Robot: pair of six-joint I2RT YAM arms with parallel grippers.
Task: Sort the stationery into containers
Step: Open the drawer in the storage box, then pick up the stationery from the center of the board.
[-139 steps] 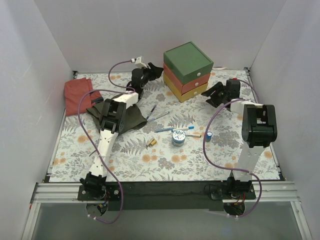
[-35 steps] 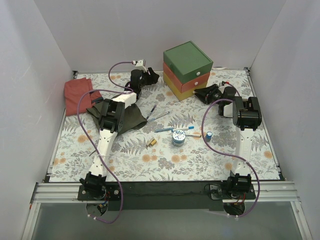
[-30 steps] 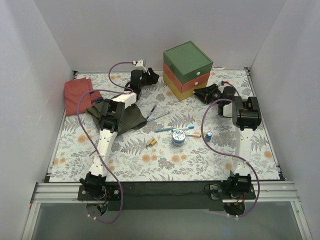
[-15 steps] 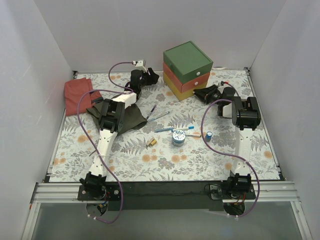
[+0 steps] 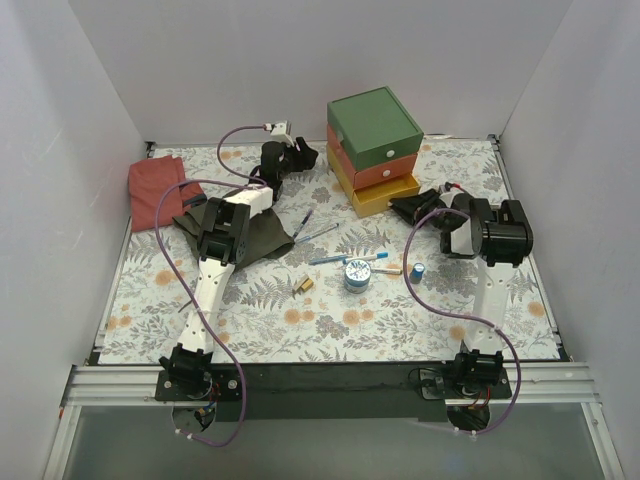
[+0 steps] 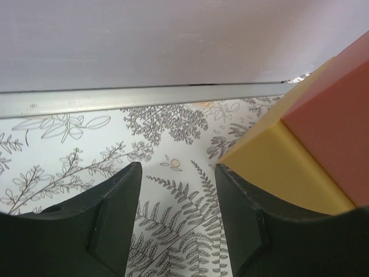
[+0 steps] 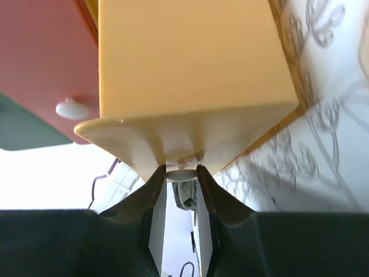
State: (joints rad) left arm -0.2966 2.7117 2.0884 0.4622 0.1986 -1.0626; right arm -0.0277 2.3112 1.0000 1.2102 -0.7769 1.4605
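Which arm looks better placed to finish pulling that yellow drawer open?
The right. The right pincer is shut on the white knob of the yellow drawer, which is partly out. The left pincer hangs open beside the chest, holding nothing.

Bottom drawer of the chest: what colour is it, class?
The bottom drawer is yellow, clearest in the right wrist view.

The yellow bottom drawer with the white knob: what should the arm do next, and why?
Probably pull it a little further out. The right jaws are shut on the small white knob of the yellow bottom drawer, which sticks out only partly from the green-topped chest, leaving little opening for the slim pens lying nearby.
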